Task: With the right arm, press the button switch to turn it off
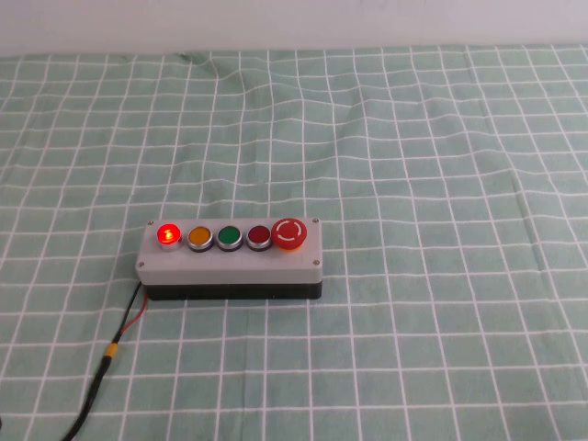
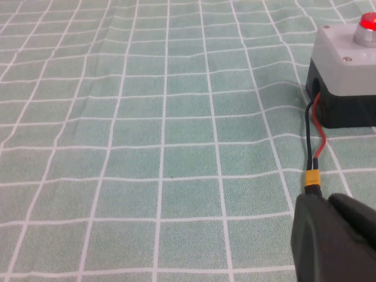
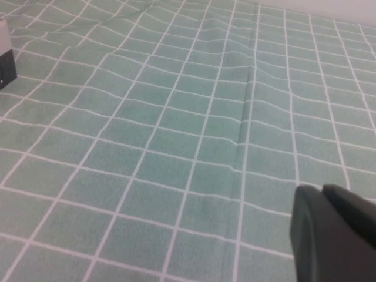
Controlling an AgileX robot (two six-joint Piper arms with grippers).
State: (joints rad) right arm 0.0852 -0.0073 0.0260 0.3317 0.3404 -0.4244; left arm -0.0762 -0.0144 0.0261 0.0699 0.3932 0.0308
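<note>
The button switch (image 1: 168, 234) is a small round red button, lit, at the left end of the row on the grey box (image 1: 230, 265), next to the orange button (image 1: 199, 236). It also shows in the left wrist view (image 2: 368, 22). Neither arm appears in the high view. My right gripper (image 3: 322, 189) is shut and empty, low over the cloth, well to the right of the box, whose corner (image 3: 4, 59) shows at that view's edge. My left gripper (image 2: 326, 200) is shut and empty, near the box's cable (image 2: 312, 147).
A green button (image 1: 229, 237), a darker red button (image 1: 258, 237) and a large red mushroom button (image 1: 289, 233) fill the rest of the row. A black and red cable (image 1: 115, 344) runs from the box's left end toward the front edge. A green checked cloth (image 1: 413, 184) covers the table.
</note>
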